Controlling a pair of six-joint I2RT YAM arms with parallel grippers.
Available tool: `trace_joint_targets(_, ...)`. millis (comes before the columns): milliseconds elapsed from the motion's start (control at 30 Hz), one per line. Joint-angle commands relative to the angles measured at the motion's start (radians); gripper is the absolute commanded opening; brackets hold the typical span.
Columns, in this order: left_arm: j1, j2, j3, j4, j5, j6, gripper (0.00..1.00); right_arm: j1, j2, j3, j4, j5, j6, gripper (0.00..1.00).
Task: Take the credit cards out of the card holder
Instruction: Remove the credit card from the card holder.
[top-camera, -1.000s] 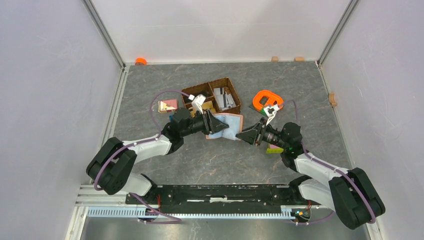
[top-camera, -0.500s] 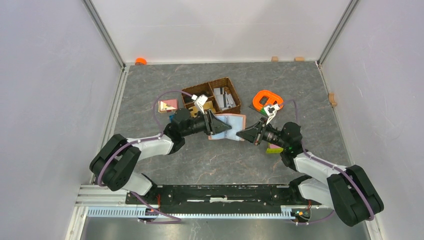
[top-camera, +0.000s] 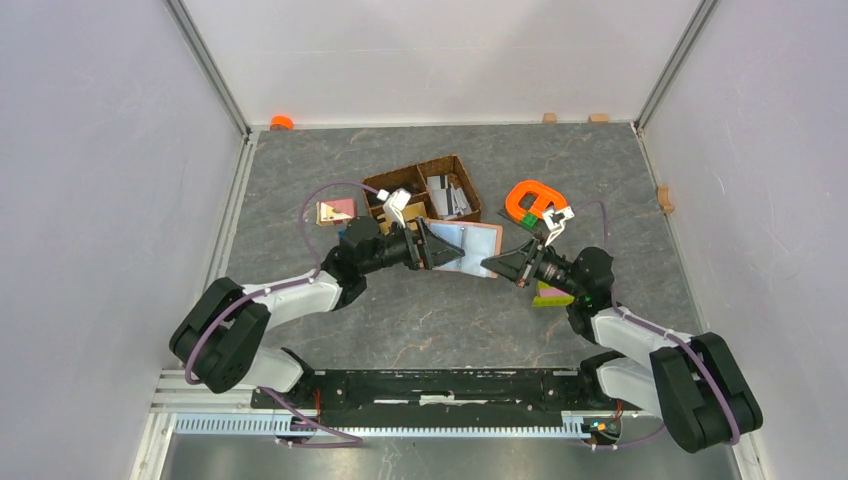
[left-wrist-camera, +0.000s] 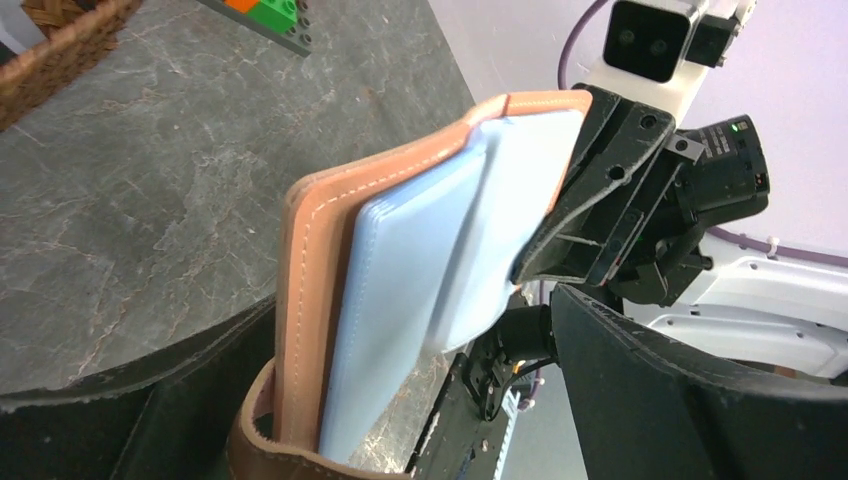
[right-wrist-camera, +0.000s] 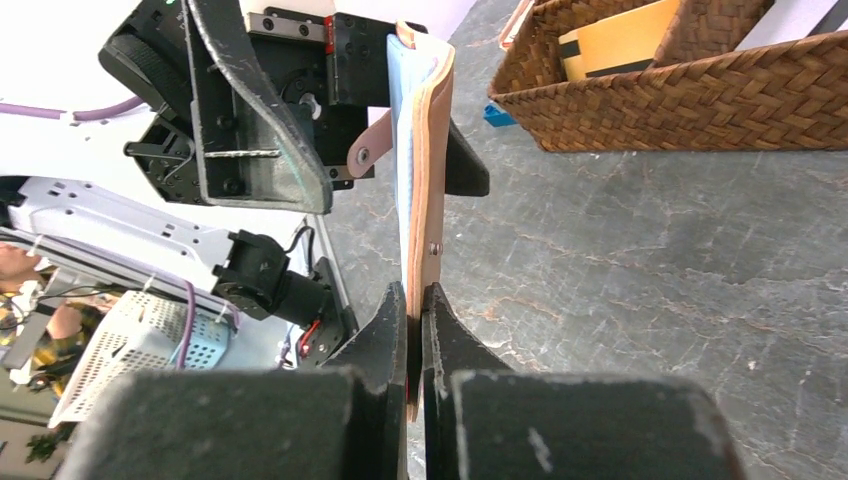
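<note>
Currently held item: card holder (top-camera: 468, 247), opened out, lifted off the table (top-camera: 400, 320), held flat between both arms
Long axis: along the line from right gripper (right-wrist-camera: 415, 300) to left gripper (top-camera: 428, 245); pale blue sleeves (left-wrist-camera: 420, 260) facing up
Right fingers: clenched on the end edge of the leather flap
Left fingers: spread wide either side of the opposite end; contact not discernible
Coming move, judged: left arm nearer the sleeves; approach along the axis for the credit cards; none seen protruding

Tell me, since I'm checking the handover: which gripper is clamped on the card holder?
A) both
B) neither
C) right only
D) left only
C: the right gripper pinches the card holder by its edge, while the left gripper has its jaws wide apart around it.
</note>
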Motion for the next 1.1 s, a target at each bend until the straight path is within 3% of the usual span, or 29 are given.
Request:
trace_joint_targets(0, 0.003, -0.051, 0.001, -0.015, -0.035, 0.058, 1.0, -0.018, 0.007, -0.013, 0.15, -0.05, 0.078, 0.0)
trace_joint_targets(267, -0.044, 0.0, -0.044, 0.238, 0.01, 0.018, 1.0, -0.04, -0.015, -0.035, 0.209, -0.049, 0.108, 0.0)
trace_joint_targets(500, -0.099, -0.018, 0.001, 0.091, -0.064, 0.122, 1.0, -0.039, 0.022, -0.05, 0.291, -0.058, 0.152, 0.0)
trace_joint_targets(700, -0.124, -0.079, 0.057, -0.213, -0.274, 0.23, 0.99, -0.037, 0.012, -0.046, 0.267, -0.054, 0.136, 0.0)
trace_joint_targets(867, -0.127, -0.07, 0.069, -0.203, -0.223, 0.23, 1.0, -0.036, -0.023, -0.033, 0.152, -0.028, 0.062, 0.0)
trace_joint_targets(1067, -0.138, -0.046, 0.068, -0.121, -0.134, 0.22, 1.0, -0.016, -0.014, -0.022, 0.146, -0.031, 0.053, 0.0)
